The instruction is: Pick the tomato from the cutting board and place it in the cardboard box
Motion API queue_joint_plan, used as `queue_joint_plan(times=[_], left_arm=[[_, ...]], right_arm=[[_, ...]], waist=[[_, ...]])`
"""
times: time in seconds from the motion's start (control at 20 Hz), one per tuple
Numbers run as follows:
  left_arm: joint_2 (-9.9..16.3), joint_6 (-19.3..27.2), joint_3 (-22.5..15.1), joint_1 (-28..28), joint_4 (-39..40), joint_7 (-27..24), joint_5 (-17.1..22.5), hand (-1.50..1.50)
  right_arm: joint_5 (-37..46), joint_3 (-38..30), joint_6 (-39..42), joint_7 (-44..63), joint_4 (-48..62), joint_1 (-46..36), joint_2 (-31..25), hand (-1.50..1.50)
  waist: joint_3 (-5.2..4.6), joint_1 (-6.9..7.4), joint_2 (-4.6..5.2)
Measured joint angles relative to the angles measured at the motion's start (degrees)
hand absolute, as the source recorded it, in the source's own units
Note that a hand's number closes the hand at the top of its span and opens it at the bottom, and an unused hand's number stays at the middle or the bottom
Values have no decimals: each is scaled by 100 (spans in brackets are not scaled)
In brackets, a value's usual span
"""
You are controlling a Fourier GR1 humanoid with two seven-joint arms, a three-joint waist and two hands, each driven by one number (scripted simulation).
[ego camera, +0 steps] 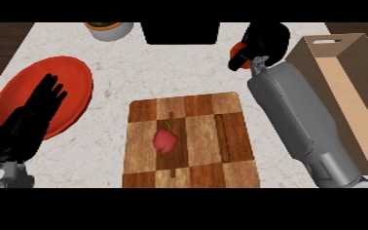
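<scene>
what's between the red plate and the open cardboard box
In the head view, the checkered wooden cutting board lies between the round red plate and the cardboard box, as does the right forearm.

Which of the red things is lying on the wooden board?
The small red pepper-like piece lies on the cutting board. The big red plate sits on the counter, and the right hand holds something orange-red.

I see a checkered cutting board (193, 141) of light and dark brown wood squares at lower centre, with a pinkish-red item (166, 140) on it. At left lies a red plate (68, 80); the counter (144, 66) is pale speckled marble, and the cardboard box (338, 73) at right is tan.
</scene>
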Motion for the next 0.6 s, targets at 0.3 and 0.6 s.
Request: queue_joint_plan(times=[0.3,0.6], left_arm=[[27,-49,67,43,-69,46,48,0],[14,-87,119,99,-43,2,40,0]], right_arm=[[561,-101,247,602,-754,-457,-296,150],[913,-485,450,749,-1374,-392,-743,150]], waist=[[-2,-15,-11],[-1,-30,-4]])
